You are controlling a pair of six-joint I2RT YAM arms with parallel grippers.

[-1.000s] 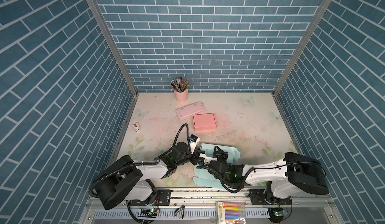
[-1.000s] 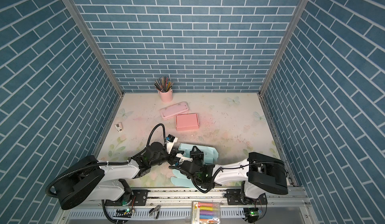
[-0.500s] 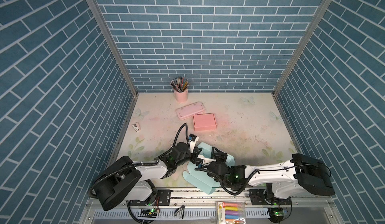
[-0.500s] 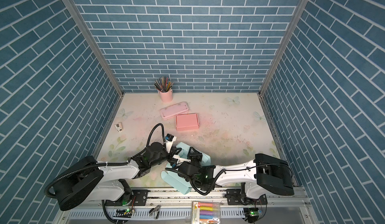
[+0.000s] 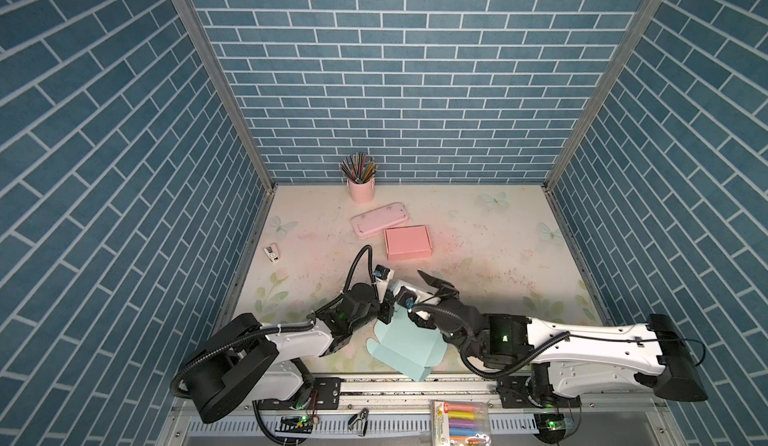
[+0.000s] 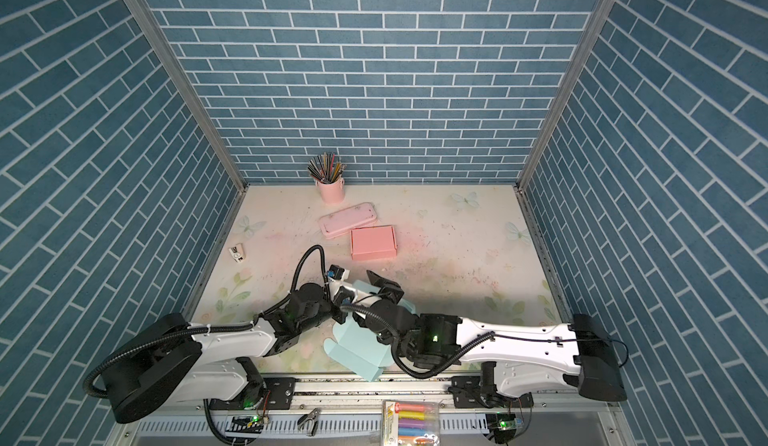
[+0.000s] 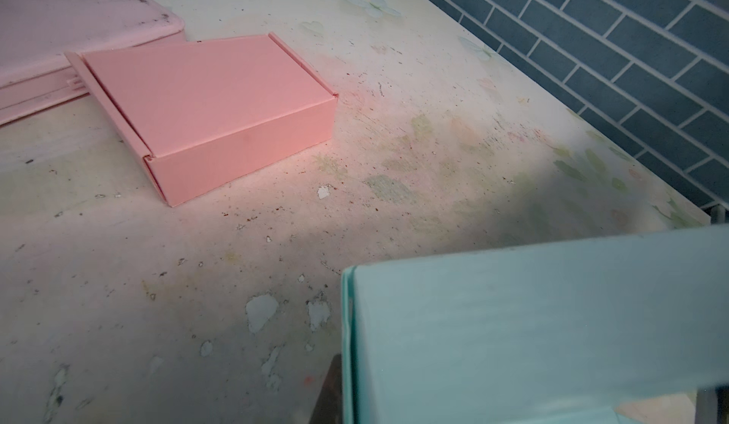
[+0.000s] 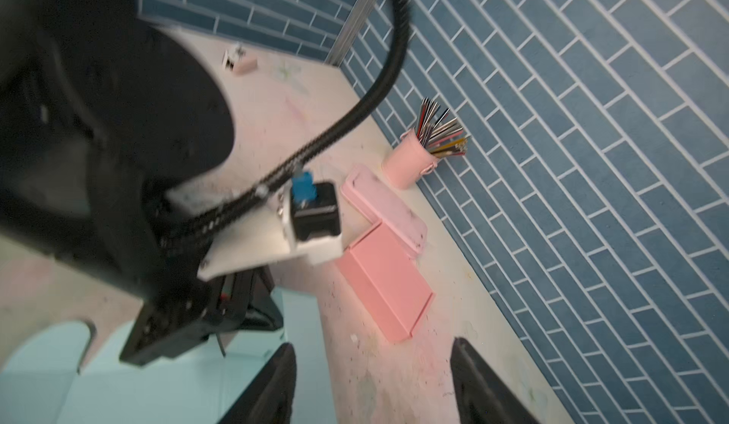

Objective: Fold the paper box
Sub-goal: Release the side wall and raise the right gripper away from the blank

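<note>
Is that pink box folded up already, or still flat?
Folded: the pink box stands as a closed box, lid down, walls formed.

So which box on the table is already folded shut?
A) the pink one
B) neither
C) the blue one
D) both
A: the pink box sits closed up, while the blue box still lies with its flaps spread out.

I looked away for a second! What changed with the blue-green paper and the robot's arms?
The right tool let go of the teal paper box and opened. The paper swung toward the table's front edge, pinched by the left tool. The pink box, pink case and pencil cup stayed put.
</note>
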